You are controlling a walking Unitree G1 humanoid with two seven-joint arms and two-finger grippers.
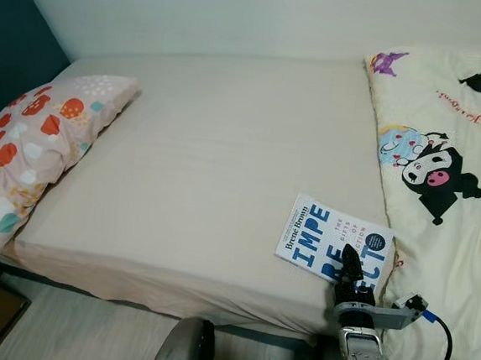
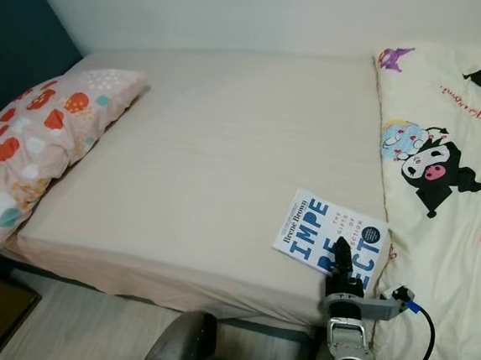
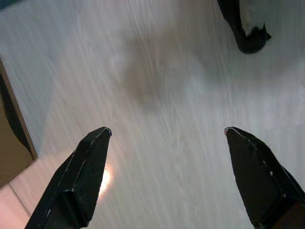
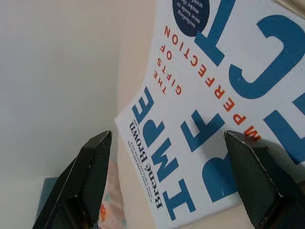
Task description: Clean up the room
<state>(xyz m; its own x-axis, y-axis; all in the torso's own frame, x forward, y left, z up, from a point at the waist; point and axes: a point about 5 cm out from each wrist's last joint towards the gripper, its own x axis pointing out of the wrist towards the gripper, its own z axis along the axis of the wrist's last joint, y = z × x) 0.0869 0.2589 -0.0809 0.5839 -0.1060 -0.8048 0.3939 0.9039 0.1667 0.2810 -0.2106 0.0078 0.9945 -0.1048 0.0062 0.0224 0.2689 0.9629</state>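
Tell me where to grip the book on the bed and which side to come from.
Grip the book at its near edge, coming from the bed's near long side where the right pincer hovers, fingers apart. It lies flat, cover up, its near corner close to the mattress edge, so one finger could likely slide under there. The blanket crowds its right side.

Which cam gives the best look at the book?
Right wrist view: the book sits close up, cover text readable, between the open right gripper fingers. Both eye views show the whole book small, flat on the bed, its near edge overlapped by that gripper. The left wrist view looks at floor.
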